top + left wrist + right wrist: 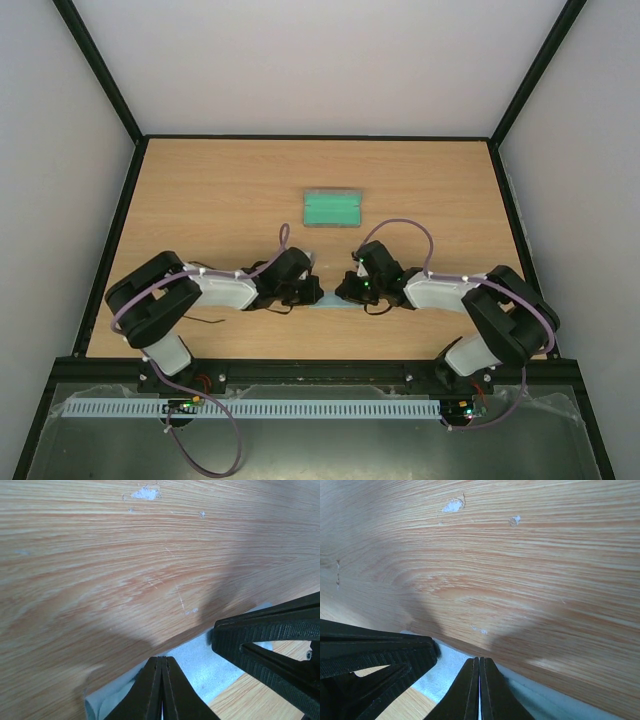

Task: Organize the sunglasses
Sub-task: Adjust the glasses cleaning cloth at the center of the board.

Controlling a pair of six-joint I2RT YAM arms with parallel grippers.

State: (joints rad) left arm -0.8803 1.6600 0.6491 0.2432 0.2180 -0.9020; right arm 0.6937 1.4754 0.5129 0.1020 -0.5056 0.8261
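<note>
A light blue cloth (330, 309) lies near the table's front middle, between my two grippers. My left gripper (312, 292) is shut, and the wrist view shows its tips (162, 658) pinching the far edge of the cloth (200, 666). My right gripper (345, 292) faces it, also shut (479, 659), with the cloth (447, 669) pinched at the same edge. Each wrist view shows the other gripper's black fingers close by. Of the sunglasses, only a fine dark curved line (208, 320) beside the left arm may belong to them. The rest cannot be made out.
A grey oblong case (333, 207), open with its green inside up, lies further back in the middle of the wooden table (220, 190). Black frame posts and white walls stand along the table's sides.
</note>
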